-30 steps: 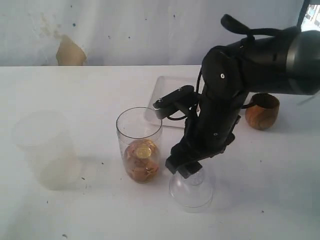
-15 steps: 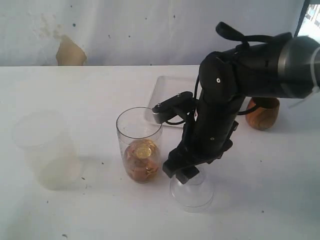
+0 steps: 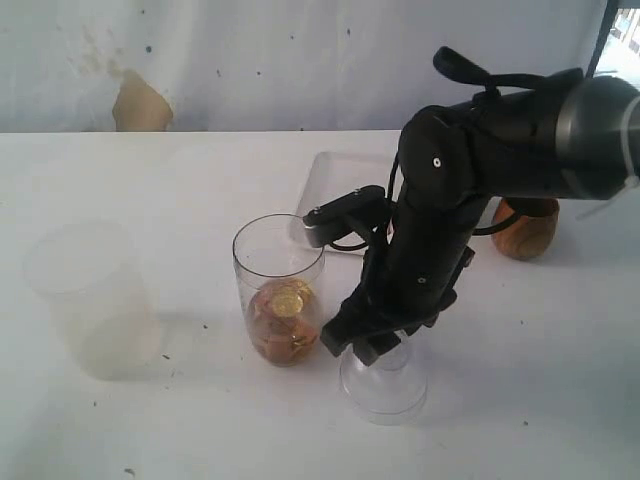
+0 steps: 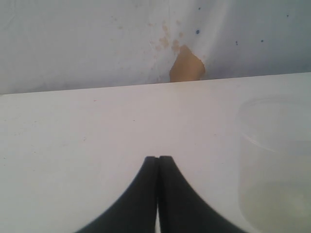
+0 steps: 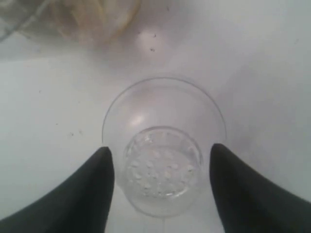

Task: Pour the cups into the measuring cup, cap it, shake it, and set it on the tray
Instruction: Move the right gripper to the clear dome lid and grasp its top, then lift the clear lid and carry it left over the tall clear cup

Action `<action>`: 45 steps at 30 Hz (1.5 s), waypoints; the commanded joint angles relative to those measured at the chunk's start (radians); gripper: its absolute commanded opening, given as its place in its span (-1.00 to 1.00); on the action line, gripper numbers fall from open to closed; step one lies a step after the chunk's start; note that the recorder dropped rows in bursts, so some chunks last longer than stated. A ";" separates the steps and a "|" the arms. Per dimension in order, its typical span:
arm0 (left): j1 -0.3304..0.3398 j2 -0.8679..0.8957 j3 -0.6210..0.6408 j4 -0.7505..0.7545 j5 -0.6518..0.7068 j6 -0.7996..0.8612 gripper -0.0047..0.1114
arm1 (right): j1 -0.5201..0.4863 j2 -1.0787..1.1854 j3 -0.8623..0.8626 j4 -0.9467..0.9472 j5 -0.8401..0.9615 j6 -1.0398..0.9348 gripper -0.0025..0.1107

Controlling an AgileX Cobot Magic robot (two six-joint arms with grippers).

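The clear domed cap (image 3: pixel 385 388) stands on the white tabletop (image 3: pixel 520 400) just beside the measuring cup (image 3: pixel 279 290), which holds a heap of coins (image 3: pixel 285 322). The right end effector (image 5: pixel 160 148) hangs over it, fingers spread to either side of the cap's neck, not quite touching. The left end effector (image 4: pixel 158 158) is pressed closed.

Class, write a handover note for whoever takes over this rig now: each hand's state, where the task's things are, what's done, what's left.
Left hand: shut, empty.
Right hand: open, fingers astride the cap's neck, not gripping.
Measuring cup: upright on the table, uncapped, coins inside; cap beside it.
Wooden cup upright beside the tray; steel tumbler not in view.
Done: coins in, it seems.
Left: grip cap, fit it, shake, set on tray.
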 commanded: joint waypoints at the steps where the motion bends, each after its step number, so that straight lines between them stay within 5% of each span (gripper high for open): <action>1: -0.001 0.002 0.000 -0.009 -0.003 -0.002 -0.92 | 0.001 -0.001 0.002 0.000 0.008 -0.002 -0.15; 11: -0.001 0.002 0.000 -0.009 -0.003 -0.002 -0.92 | 0.001 -0.001 0.002 0.000 0.017 0.005 -0.41; 18: -0.001 0.002 0.000 -0.009 -0.003 -0.002 -0.92 | 0.001 -0.003 -0.002 -0.040 0.068 0.005 -0.96; 32: -0.001 0.002 0.000 -0.009 -0.003 -0.002 -0.92 | 0.001 -0.179 -0.219 -0.116 0.343 0.044 -0.96; 45: -0.001 0.002 0.000 -0.009 -0.003 -0.002 -0.92 | 0.038 -0.141 -0.520 -0.049 0.343 0.094 -0.96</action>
